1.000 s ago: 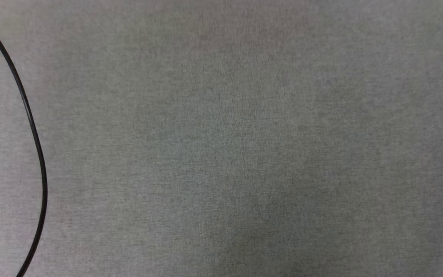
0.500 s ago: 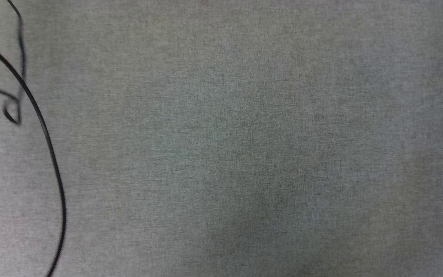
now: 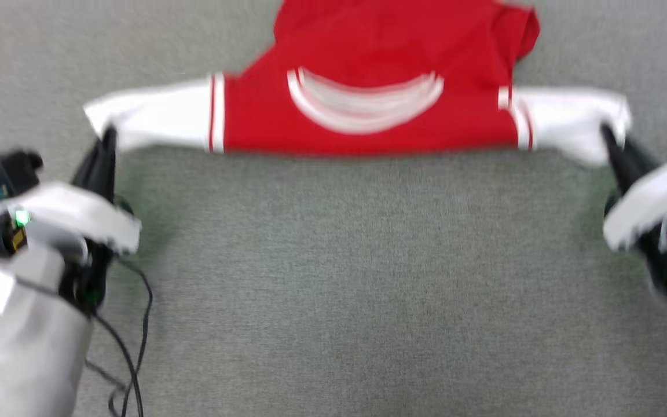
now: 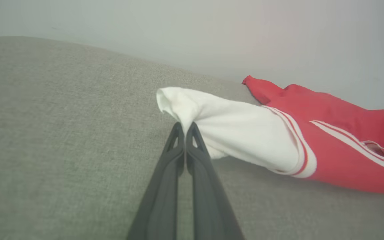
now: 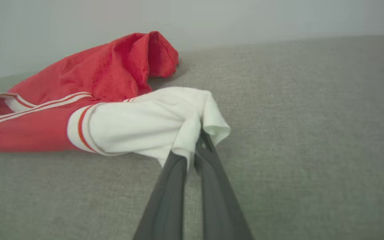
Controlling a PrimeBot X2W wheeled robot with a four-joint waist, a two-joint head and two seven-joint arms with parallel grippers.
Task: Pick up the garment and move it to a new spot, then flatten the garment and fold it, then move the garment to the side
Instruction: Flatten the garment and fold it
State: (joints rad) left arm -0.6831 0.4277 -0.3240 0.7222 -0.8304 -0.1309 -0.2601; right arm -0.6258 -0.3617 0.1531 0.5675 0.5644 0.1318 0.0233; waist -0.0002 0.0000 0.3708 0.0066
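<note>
Garment (image 3: 368, 116) on grey surface (image 3: 333, 289); left jaws, right jaws each pinching white sleeve (image 4: 238, 130).

From my console I see the grey, cloth-covered bench (image 3: 333, 278) carrying only the garment (image 3: 368, 116), whose rumpled red body rests near the far edge, its white sleeves stretched out to both sides.

So the whole floor of the scene is being taken up by a grey woven fabric surface (image 3: 333, 301), kind of heathered, with a fine weave that's showing up nicely close in (image 4: 62, 133). A plain pale wall (image 4: 212, 30) is rising right behind its far edge (image 5: 278, 16). Light is coming in soft and even, just leaving faint, fuzzy shadows on the cloth.
</note>
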